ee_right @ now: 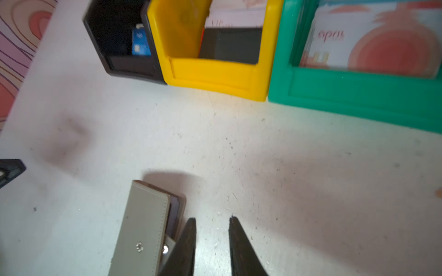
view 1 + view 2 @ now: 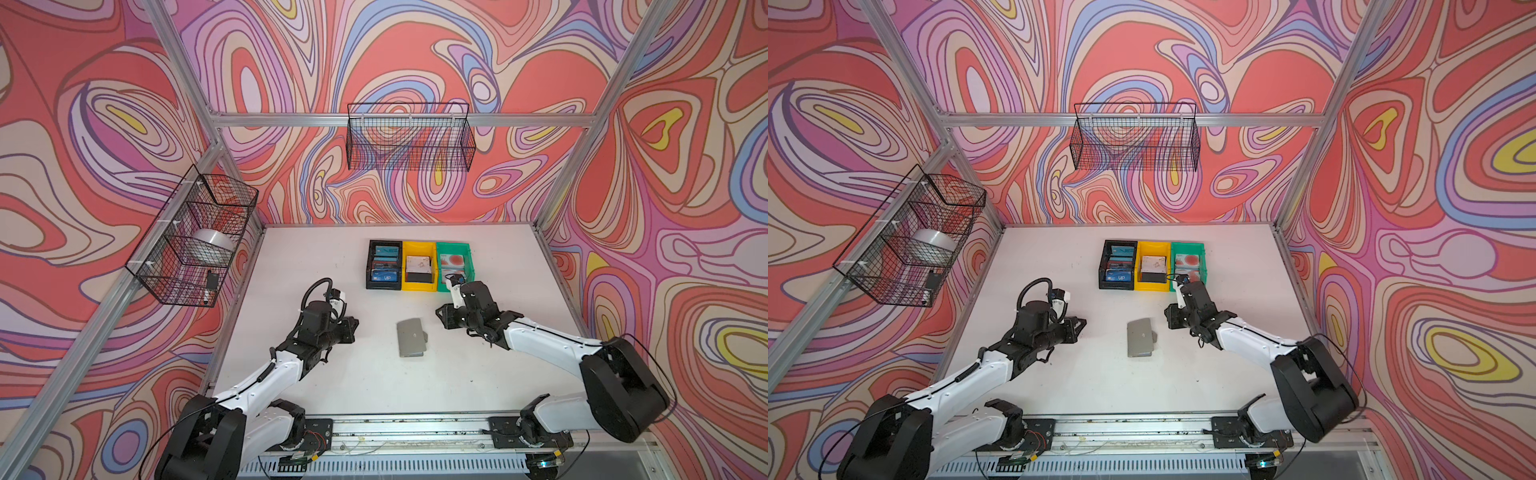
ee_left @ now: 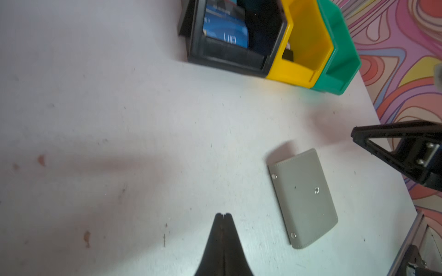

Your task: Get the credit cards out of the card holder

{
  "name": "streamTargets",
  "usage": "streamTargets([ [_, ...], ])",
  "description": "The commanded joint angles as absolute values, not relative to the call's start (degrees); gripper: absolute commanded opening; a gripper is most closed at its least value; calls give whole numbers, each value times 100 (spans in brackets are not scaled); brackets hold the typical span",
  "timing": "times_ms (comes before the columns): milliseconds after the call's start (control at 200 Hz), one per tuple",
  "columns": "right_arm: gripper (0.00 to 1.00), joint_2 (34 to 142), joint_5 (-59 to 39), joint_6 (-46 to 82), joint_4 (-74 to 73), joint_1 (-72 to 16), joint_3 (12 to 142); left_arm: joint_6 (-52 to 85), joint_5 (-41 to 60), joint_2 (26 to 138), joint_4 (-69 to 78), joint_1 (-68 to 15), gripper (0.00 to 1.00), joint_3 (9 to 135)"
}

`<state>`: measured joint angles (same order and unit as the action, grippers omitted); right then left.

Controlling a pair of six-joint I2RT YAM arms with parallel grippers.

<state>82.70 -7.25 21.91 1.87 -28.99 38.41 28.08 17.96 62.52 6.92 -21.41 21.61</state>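
The flat grey bifold card holder [image 2: 410, 343] lies folded mid-table on the white tabletop [image 2: 332, 374], long axis near-to-far, snap tab and mouth facing right (layered edges show inside, so emptying looks unfinished). Left of it the left gripper [image 3: 223, 216] is pinched closed, empty; to its right the right gripper [image 1: 212, 221] stands parted, gripping nothing. Farther off, pale red-circled credit cards [image 1: 373, 40] sit in the green plastic bin [image 1: 358, 95].

walls [image 2: 415, 50]: swirl print in red, pink, lilac, blue, yellow; three sides
frame [image 2: 291, 119]: aluminium bars up the corners and across back wall
back basket [image 2: 409, 141]: black wire, on back wall
left basket [image 2: 183, 249]: black wire, left wall, silver roll [image 2: 214, 246] inside
tabletop [image 2: 374, 386]: white, scuffed, brown spots
rail [image 2: 415, 428]: metal, along tabletop's near edge
light: even, soft shadows
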Motion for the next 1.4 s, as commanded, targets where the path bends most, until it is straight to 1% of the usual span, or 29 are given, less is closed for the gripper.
streamTargets([
  [0,24,8748,-449,2408,-15,-3051,4091,3120,1964,6213,814,-2374,0,2145],
  [75,21,9142,-481,2427,15,-3123,4298,3213,2156,6420,931,-2485,0,2109],
  [125,21,9335,-501,2387,32,-3228,4423,3243,2212,6561,1009,-2584,0,2091],
  [336,19,9687,-505,2443,-65,-3534,4629,3379,1934,7151,1392,-3007,0,2194],
  [516,18,9612,-448,2469,19,-3763,4693,3304,1727,7834,1538,-3333,0,2489],
  [781,18,9297,-460,2452,404,-4126,4962,3575,1889,8332,2250,-3348,0,2424],
  [856,18,9212,-548,2415,427,-4255,5029,3529,1843,8241,2121,-3340,0,2464],
  [1042,17,9346,-1270,2418,280,-4471,5275,3171,1524,7552,880,-3335,0,2797],
  [1082,17,9468,-1412,2447,258,-4510,5341,3150,1549,7401,565,-3291,0,2890],
  [1162,17,9767,-1613,2477,255,-4585,5506,3175,1921,7111,114,-3066,0,3185],
  [1217,17,9981,-1608,2484,309,-4654,5639,3239,2050,6893,-81,-2922,0,3250],
  [1392,17,10660,-1547,2608,327,-4764,5874,3072,1890,6318,-833,-2721,0,3479],
])
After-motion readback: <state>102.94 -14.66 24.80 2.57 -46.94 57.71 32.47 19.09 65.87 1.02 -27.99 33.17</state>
